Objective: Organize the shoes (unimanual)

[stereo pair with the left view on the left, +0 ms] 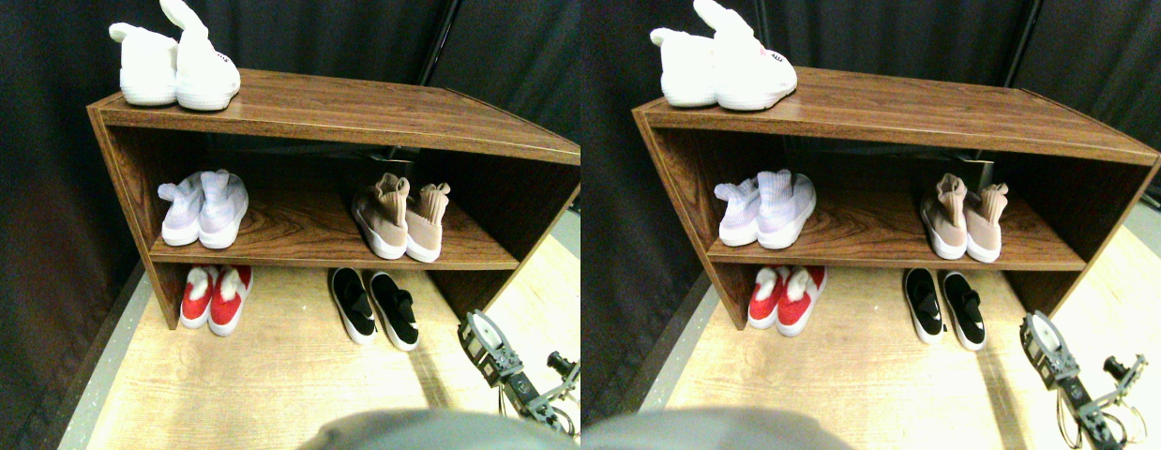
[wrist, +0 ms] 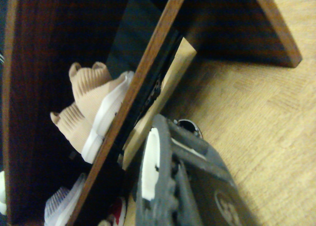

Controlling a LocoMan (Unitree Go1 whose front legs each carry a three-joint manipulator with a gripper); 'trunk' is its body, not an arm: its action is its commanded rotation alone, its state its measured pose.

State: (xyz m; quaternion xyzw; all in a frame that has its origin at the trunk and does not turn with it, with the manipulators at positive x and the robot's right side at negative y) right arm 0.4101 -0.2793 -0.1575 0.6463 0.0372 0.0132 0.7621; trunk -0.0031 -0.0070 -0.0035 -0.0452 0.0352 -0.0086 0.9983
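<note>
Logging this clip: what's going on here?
Nothing is being handled. The right end effector hangs by the floor, right of the black slip-ons, holding no shoe. All pairs sit side by side: white on the shelf top, lilac and tan on the middle board, red on the floor.

This looks like a staged test corner in a lab, not a home: black curtains (stereo pair with the left view on the left: 505, 47) hang as a backdrop from nine o'clock round to two o'clock behind a lone wood-grain shoe rack (stereo pair with the left view on the left: 355, 108). The rack stands on a pale wood-look floor panel (stereo pair with the left view on the left: 262, 375), edged by grey flooring (stereo pair with the left view on the left: 102, 375) at eight o'clock.
</note>
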